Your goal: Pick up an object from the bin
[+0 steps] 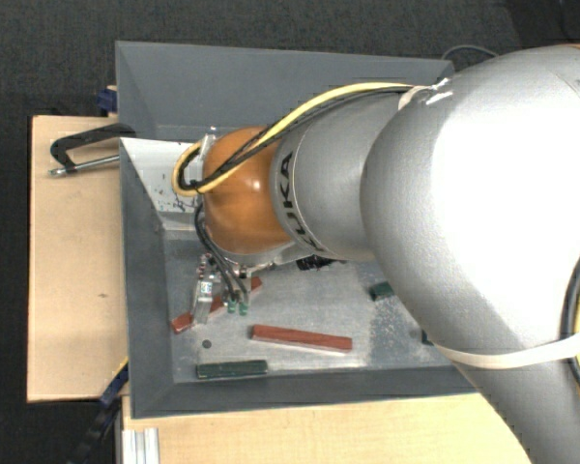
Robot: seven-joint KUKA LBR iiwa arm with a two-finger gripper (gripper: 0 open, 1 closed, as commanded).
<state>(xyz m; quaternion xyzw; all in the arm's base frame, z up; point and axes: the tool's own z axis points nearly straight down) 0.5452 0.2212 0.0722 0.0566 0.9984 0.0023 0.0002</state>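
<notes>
Loose bits on floor of bin (140,307), front half: long red-brown bar (301,338) lies flat, approx. parallel w/ front wall, right end a bit lower. Shorter dark green bar (231,367) lies flat at foot of front wall, left of the red-brown one & not touching it. Small round dark thing (207,345) sits above the green bar, touching neither bar. Another red-brown bar, about as long, further left, slanting up to the right from near left wall, partly hidden by gripper. Small dark green piece (381,291) well apart, to the right. White sheet w/ dark marks (159,177) in back-left corner.
</notes>
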